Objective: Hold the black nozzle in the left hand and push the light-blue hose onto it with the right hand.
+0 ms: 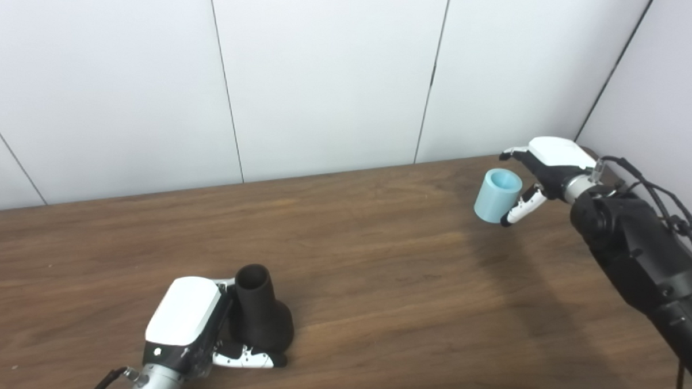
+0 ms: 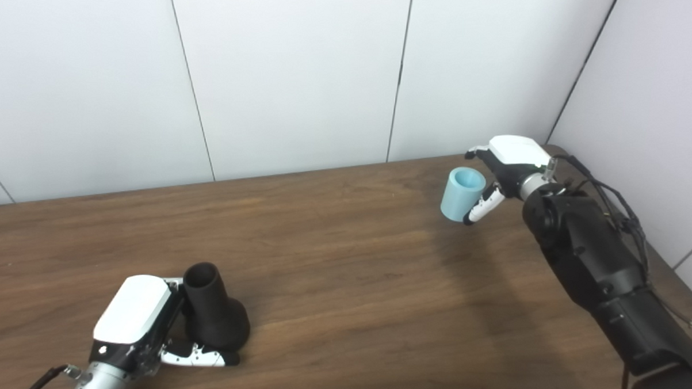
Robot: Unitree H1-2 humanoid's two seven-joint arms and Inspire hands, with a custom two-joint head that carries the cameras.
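The black nozzle (image 1: 259, 312) stands upright on its wide base near the table's front left, open mouth up. My left hand (image 1: 183, 321) presses against its left side, and its fingers (image 1: 248, 359) curl round the front of the base. Far right, near the back wall, the light-blue hose (image 1: 495, 197) is a short open cylinder, tilted a little. My right hand (image 1: 545, 167) is open around it from the right, with fingers over its rim and one finger (image 2: 479, 208) along its lower side. I cannot tell whether the hose touches the table.
The brown wooden table (image 1: 378, 265) runs between the two hands, about half its width apart. White wall panels (image 1: 327, 73) close the back and the right side. The right arm (image 2: 597, 266) with its cables lies along the table's right edge.
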